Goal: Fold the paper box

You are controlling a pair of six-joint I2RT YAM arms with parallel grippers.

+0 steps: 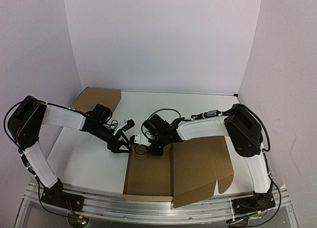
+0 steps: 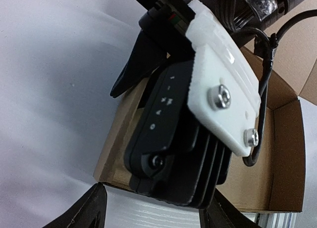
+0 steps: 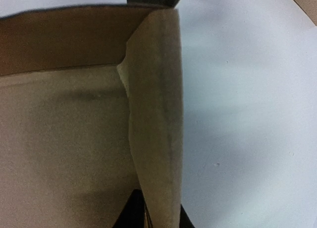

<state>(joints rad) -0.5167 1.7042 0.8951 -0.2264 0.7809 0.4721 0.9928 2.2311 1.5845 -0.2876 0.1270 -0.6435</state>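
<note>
Both grippers meet at the far edge of the paper box (image 1: pixel 148 176), which lies at the near edge of the table (image 1: pixel 84 159), between the arm bases.

The box's tray sits to the left and its lid panel (image 1: pixel 200 166) lies open to the right. The left gripper (image 1: pixel 123 145) hovers just off the tray's far left corner, fingers (image 2: pixel 91 210) spread wide with nothing between them. The right gripper (image 1: pixel 149 150) is at the far wall; whether it pinches cannot be told. Its body fills the left wrist view, hiding much of the tray. The right wrist view shows an upright cardboard wall (image 3: pixel 156 114), close up. A second brown box (image 1: pixel 97 99) lies well apart, far left.
</note>
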